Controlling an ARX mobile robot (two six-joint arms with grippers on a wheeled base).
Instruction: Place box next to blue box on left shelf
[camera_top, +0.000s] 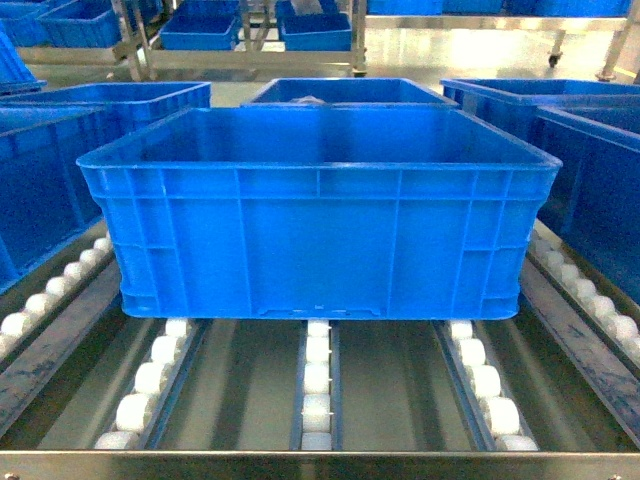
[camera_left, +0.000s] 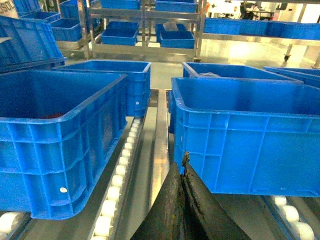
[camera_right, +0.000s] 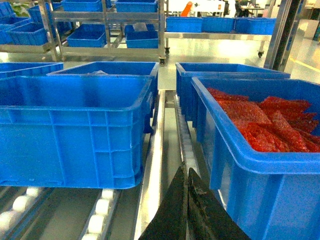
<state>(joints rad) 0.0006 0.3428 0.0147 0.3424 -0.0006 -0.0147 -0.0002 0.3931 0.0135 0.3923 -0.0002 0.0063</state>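
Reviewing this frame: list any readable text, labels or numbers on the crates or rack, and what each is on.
None can be read.
Top-left corner of the left wrist view: pale marks on a sign, cut off and too blurred to read.
The box, the left shelf rollers and the neighbouring crate carry no legible print.

Only the grippers show of the robot's body, each from its own wrist camera. The left gripper (camera_left: 184, 172) appears as two dark, nearly black fingers (camera_left: 167, 210), broad at the bottom of the frame and tapering to a thin tip. Their surface is matt and scuffed, with brownish smears along the seam between them. The right gripper (camera_right: 185, 176) has the same dark, wedge-shaped fingers (camera_right: 172, 210), cleaner, ending in a sharp point.
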